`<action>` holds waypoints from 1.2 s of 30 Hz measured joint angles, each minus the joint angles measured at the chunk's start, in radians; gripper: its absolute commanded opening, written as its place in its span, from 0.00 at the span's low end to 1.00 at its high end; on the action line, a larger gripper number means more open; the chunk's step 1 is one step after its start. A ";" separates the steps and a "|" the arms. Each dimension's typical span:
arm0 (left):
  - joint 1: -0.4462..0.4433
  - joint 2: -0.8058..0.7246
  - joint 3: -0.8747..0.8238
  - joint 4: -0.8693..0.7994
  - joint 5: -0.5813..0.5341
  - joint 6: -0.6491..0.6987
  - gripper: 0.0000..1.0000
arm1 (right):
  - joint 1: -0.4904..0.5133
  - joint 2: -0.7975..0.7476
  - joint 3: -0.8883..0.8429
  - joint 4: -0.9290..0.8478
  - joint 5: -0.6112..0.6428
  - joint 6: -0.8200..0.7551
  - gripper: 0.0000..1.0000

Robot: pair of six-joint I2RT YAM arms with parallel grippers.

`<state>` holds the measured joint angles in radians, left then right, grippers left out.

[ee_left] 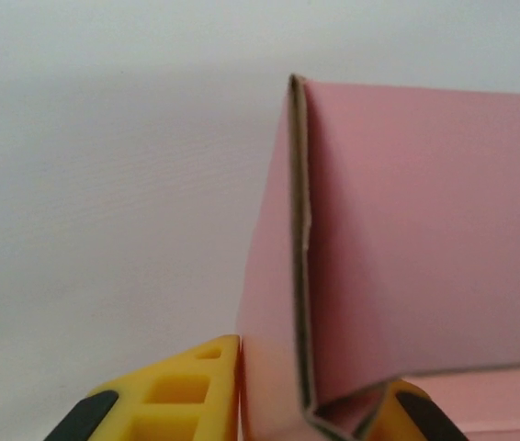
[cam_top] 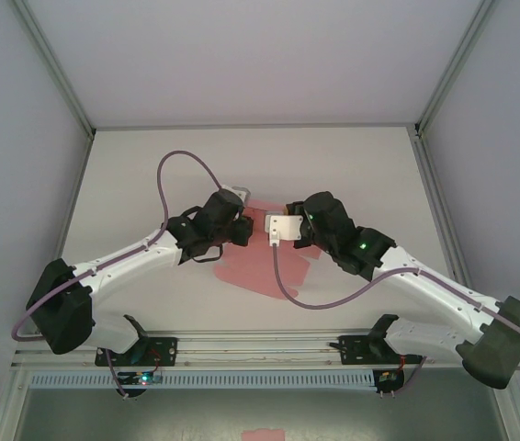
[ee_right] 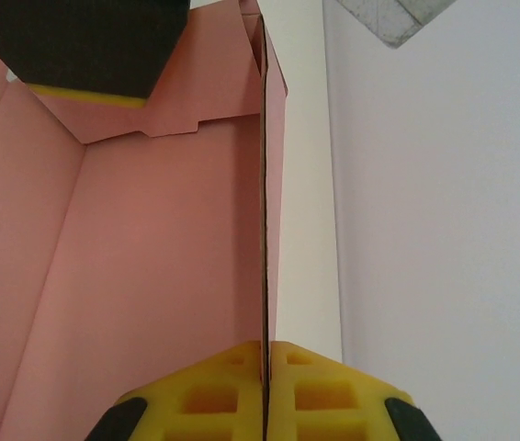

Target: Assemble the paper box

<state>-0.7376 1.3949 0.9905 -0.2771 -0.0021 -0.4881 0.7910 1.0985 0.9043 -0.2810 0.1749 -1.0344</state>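
Right fingers (ee_right: 320,395) pinch tight on an upright box (ee_right: 150,257) wall, left fingers (ee_left: 177,400) clamp its folded flap, left arm (cam_top: 131,262) and right arm (cam_top: 425,280) angled inward.

Your left arm (cam_top: 122,262) and right arm (cam_top: 430,285) angle inward, wrists nearly meeting. Your left gripper (ee_left: 301,413) has its 2 yellow fingers (ee_left: 182,395) pressed against a fold of the paper box (ee_right: 150,257); your right gripper (ee_right: 265,386) is clamped flat on 1 thin edge.
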 measured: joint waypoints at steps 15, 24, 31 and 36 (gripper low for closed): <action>0.004 0.011 -0.012 0.053 0.014 -0.016 0.13 | -0.034 -0.003 0.034 -0.071 -0.068 0.026 0.00; 0.006 0.058 -0.038 0.143 0.005 0.001 0.00 | -0.063 0.028 0.061 -0.124 -0.085 0.045 0.00; 0.027 0.045 -0.035 0.145 -0.148 -0.005 0.00 | -0.057 -0.041 -0.085 0.106 -0.060 0.171 0.96; 0.039 0.006 -0.095 0.163 -0.229 -0.023 0.00 | -0.172 -0.094 -0.101 0.151 -0.061 0.476 0.98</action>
<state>-0.6987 1.4014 0.8951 -0.1139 -0.2310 -0.5106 0.6189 1.0042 0.8036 -0.1295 0.1143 -0.5587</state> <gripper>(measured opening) 0.076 0.982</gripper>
